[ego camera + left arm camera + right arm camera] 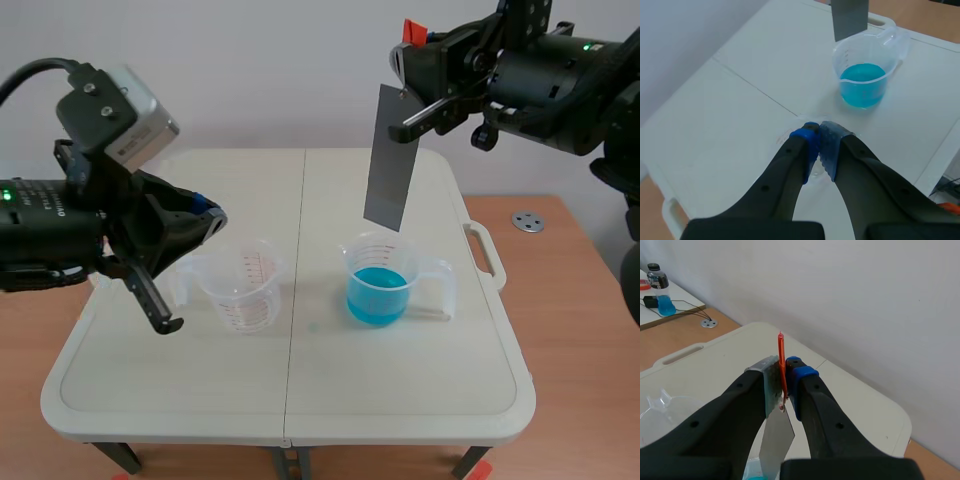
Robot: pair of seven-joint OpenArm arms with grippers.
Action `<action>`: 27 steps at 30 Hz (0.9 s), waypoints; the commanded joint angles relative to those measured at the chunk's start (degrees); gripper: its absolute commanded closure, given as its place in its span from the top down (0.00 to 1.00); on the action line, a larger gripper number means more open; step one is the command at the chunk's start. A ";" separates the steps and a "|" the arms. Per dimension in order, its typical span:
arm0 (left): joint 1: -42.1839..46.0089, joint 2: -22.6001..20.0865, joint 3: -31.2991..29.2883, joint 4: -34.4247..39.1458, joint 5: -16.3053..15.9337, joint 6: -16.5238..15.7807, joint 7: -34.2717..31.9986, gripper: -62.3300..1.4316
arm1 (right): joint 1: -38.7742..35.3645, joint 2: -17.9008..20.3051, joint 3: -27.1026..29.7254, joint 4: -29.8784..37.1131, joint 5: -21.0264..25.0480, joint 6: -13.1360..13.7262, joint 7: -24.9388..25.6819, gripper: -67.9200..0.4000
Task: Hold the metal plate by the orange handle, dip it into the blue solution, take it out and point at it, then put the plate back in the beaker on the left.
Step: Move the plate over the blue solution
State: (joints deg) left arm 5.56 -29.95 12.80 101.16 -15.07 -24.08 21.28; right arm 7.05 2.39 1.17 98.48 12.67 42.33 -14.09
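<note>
Right gripper [784, 377] — pinching orange handle [781, 357] | metal plate [390, 160] over blue solution [377, 295]

The metal plate [389, 160] is plain grey with an orange handle [781, 360] at its 12 o'clock end. Below it, a clear beaker [405, 262] holds bright blue solution [378, 295]. At its 9 o'clock, a second beaker [243, 290] bears red scale marks, on a cream table [400, 390].

A cream folding plastic tabletop [400, 400] has a handle slot [483, 250] at its 3 o'clock edge. Past it, toward 2 o'clock, a round grey metal disc [527, 222] lies on the brown wooden surface [560, 300]. A black-capped bottle of blue liquid [659, 287] stands beyond the disc.
</note>
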 commanded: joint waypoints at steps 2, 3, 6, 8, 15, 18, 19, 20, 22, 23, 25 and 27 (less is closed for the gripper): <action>-3.02 1.36 2.56 -2.01 0.37 0.00 -0.37 0.05 | 0.87 0.33 0.28 1.22 1.03 0.39 0.85 0.02; -4.20 1.77 3.74 -2.97 0.87 -0.15 -0.39 0.05 | 0.87 0.33 0.28 1.22 1.03 0.39 0.85 0.02; -7.61 3.37 6.86 -5.97 1.46 -0.13 -0.37 0.05 | 0.87 0.31 0.28 1.22 1.05 0.39 0.87 0.02; -9.64 4.57 8.59 -7.96 1.99 -0.09 -0.39 0.05 | 0.87 0.31 0.28 1.22 1.05 0.39 0.87 0.02; -15.17 9.79 12.83 -14.10 6.27 0.79 -0.46 0.05 | 0.87 0.31 0.28 1.22 1.07 0.39 0.87 0.02; -16.85 12.00 13.97 -16.09 7.56 2.34 -0.46 0.05 | 0.87 0.31 0.28 1.22 1.07 0.39 0.87 0.02; -17.31 12.61 14.34 -16.74 8.13 2.73 -0.48 0.05 | 0.87 0.31 0.28 1.22 1.09 0.39 0.87 0.02; -17.75 13.20 14.69 -17.31 8.63 3.06 -0.46 0.05 | 0.87 0.31 0.28 1.22 1.29 0.39 0.87 0.02; -18.45 14.10 15.47 -18.47 9.03 3.37 -0.52 0.05 | 0.87 0.31 0.28 1.22 1.75 0.39 0.87 0.02; -18.82 14.32 16.06 -19.04 9.03 3.37 -0.79 0.05 | 0.87 0.31 0.28 1.22 1.97 0.39 0.87 0.02; -19.61 14.97 17.14 -20.24 9.55 3.37 -1.11 0.05 | 0.87 0.31 0.28 1.22 2.56 0.39 0.87 0.02; -20.46 15.61 18.23 -21.57 9.90 3.37 -1.31 0.05 | 0.87 0.31 0.28 1.22 2.99 0.39 0.87 0.02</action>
State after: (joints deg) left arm -14.04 -14.81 30.96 79.26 -4.93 -21.04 20.80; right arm 7.07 2.39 1.17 98.48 14.59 42.33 -14.06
